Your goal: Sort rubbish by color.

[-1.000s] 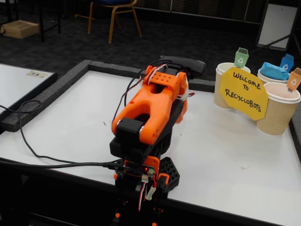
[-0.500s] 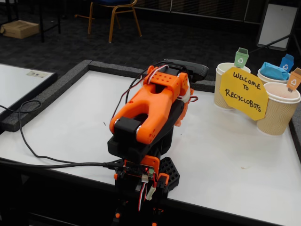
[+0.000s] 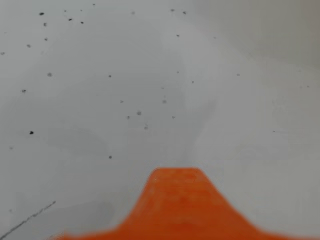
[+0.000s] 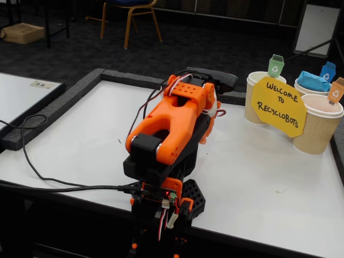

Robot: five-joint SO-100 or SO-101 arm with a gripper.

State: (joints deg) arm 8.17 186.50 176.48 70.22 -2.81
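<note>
- The white table [image 4: 269,177] filled the lower and middle part of the fixed view; in the wrist view its speckled surface [image 3: 125,75] took up nearly the whole frame
- The orange arm [image 4: 169,126] stood folded at the frame's centre in the fixed view, its base at the table's near edge, a black cable [image 4: 48,180] trailing off to the lower left
- The gripper [image 3: 175,200] showed only as a blurred orange wedge at the bottom centre of the wrist view; in the fixed view the arm hid it, so I cannot tell whether it was open or closed
- The yellow sign [image 4: 278,106] leaned against three beige cups [image 4: 318,126] at the right edge of the fixed view
- The light blue paper lump [image 4: 313,81] sat in the rearmost cup at the upper right, beside a small blue tag [image 4: 328,70]
- No green lump could be made out in either view
</note>
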